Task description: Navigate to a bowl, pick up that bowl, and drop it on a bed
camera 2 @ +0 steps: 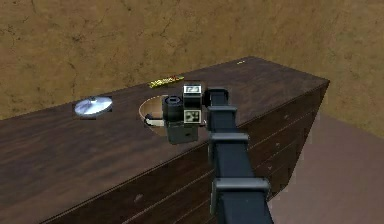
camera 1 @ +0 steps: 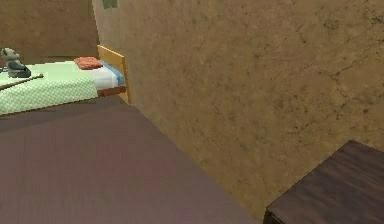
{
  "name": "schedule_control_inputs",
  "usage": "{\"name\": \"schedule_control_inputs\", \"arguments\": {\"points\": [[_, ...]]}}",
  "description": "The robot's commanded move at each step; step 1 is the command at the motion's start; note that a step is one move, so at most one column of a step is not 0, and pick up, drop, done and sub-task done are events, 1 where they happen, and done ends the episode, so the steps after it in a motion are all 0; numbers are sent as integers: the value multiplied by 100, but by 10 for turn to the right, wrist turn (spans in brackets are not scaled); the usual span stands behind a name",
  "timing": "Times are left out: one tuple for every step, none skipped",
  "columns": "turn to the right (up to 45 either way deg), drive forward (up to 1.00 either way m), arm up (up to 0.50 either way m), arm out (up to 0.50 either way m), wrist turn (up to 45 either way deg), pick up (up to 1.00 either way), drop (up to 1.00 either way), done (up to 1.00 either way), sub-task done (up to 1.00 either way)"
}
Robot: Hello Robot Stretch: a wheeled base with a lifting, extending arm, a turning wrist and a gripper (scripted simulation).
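The arm (camera 2: 232,165) is reaching over the dark wooden bench (camera 2: 60,160), its claw (camera 2: 157,116) sitting at a tan bowl (camera 2: 149,102) on the bench top (whether it is holding anything, I cannot tell). The bed (camera 1: 45,88) is showing at the forward view's left.

Dark wooden counter (camera 2: 70,160) against a mottled brown wall (camera 2: 60,50), with purple-brown floor (camera 1: 90,160) nearby

The long counter runs across the arm side view, its top made of dark planks and its front face marked with panel lines. On the top a shiny silver disc (camera 2: 93,105) lies flat toward the left, and a small yellowish strip (camera 2: 168,82) lies well apart from it, near the back edge by the wall. In the forward view a wall of the same mottled brown rises on the right above the floor, a dark wooden corner (camera 1: 335,190) sits at the bottom right, and at the far left a grey lumpy object (camera 1: 10,62) rests beside a thin brown stick (camera 1: 28,77)
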Motion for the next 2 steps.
{"name": "schedule_control_inputs", "arguments": {"points": [[0,0,0,0,0,100,0,0,0],[0,0,4,0,0,0,0,0,0]]}}
